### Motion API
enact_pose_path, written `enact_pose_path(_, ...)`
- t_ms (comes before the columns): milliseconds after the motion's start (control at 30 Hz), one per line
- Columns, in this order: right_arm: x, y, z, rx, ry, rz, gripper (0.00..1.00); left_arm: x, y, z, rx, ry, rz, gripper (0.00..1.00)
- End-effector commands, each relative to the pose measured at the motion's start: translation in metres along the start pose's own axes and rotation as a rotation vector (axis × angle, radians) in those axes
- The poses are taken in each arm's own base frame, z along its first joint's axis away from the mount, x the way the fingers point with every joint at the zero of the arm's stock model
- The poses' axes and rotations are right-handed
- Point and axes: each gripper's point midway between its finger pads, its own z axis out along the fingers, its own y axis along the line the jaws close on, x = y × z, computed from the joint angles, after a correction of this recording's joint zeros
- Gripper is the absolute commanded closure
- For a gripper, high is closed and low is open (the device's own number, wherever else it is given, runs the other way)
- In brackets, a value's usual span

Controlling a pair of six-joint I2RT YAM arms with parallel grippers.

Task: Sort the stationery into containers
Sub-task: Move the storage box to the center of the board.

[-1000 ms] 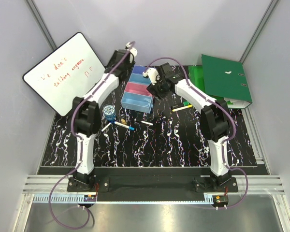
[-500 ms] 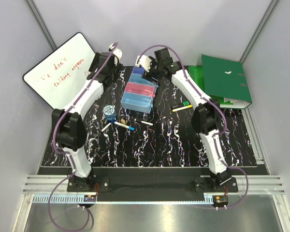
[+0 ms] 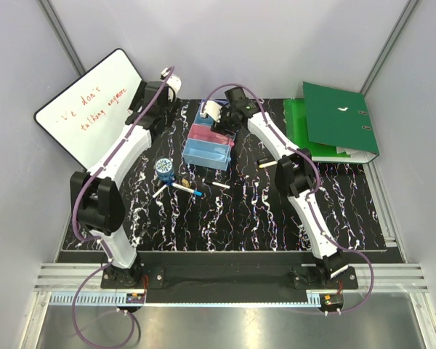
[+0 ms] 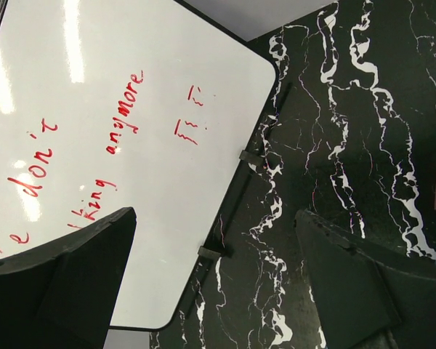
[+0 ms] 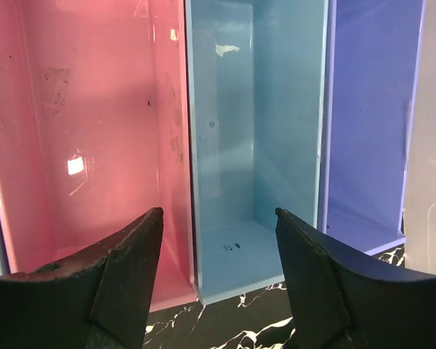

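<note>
Only the wrist views show the right pincer [image 5: 218, 214] spread wide above the pink bin [image 5: 94, 109] and light blue bin [image 5: 254, 109], and the left pincer [image 4: 214, 214] agape over the whiteboard [image 4: 116, 109].

Markers [image 3: 187, 190] before bins [image 3: 209, 142]; whiteboard [image 3: 94, 109] left

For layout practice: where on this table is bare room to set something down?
Bare: the table between the arms, near side, and the corner in front of the binders. Crowded: around the tape roll and markers beside the bins.
</note>
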Motion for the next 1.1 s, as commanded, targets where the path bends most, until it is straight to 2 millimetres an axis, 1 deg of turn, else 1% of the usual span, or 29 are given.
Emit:
enact_pose_path(0, -0.022, -0.02, -0.014, 0.047, -0.068, -0.035, 0.3, -0.015, 0.021, -0.019, -0.036, -0.049, -0.001, 0.01)
enact_pose_path(67, -0.018, -0.018, -0.009, 0.039, -0.062, -0.03, 0.31, -0.014, 0.024, -0.022, -0.044, -0.047, -0.002, 0.01)
enact_pose_path(200, -0.01, -0.011, -0.001, 0.018, -0.051, -0.024, 0.37, -0.01, 0.025, -0.026, -0.046, -0.033, -0.002, 0.01)
enact_pose_path(233, -0.011, -0.01, -0.001, 0.015, -0.054, -0.025, 0.43, -0.009, 0.026, -0.027, -0.047, -0.029, 0.0, 0.01)
enact_pose_path(267, -0.007, -0.007, 0.002, 0.005, -0.046, -0.022, 0.45, -0.007, 0.026, -0.027, -0.049, -0.024, 0.002, 0.01)
enact_pose_path(433, 0.0, 0.0, 0.003, -0.02, -0.037, -0.005, 0.5, 0.001, 0.028, -0.032, -0.057, -0.007, 0.026, 0.01)
enact_pose_path(567, -0.001, 0.007, 0.003, -0.043, -0.042, 0.023, 0.67, 0.008, 0.029, -0.038, -0.05, 0.01, 0.051, 0.01)
enact_pose_path(600, 0.0, 0.009, 0.004, -0.05, -0.04, 0.035, 0.69, 0.012, 0.029, -0.039, -0.046, 0.018, 0.067, 0.01)
enact_pose_path(633, 0.002, 0.011, 0.005, -0.056, -0.037, 0.042, 0.72, 0.011, 0.03, -0.041, -0.047, 0.015, 0.071, 0.01)
enact_pose_path(767, 0.001, 0.013, 0.002, -0.055, -0.029, 0.093, 0.92, 0.019, 0.032, -0.043, -0.049, 0.033, 0.093, 0.01)
enact_pose_path(800, 0.001, 0.013, 0.0, -0.05, -0.027, 0.13, 1.0, 0.021, 0.031, -0.043, -0.044, 0.04, 0.096, 0.01)
enact_pose_path(867, 0.0, 0.009, -0.004, -0.024, -0.014, 0.181, 1.0, 0.023, 0.03, -0.044, -0.039, 0.047, 0.093, 0.01)
enact_pose_path(900, -0.002, 0.009, -0.006, -0.015, -0.012, 0.236, 1.0, 0.024, 0.03, -0.045, -0.037, 0.05, 0.094, 0.01)
enact_pose_path(1067, 0.001, 0.005, -0.019, 0.05, 0.036, 0.405, 1.0, 0.022, 0.033, -0.048, -0.038, 0.052, 0.09, 0.01)
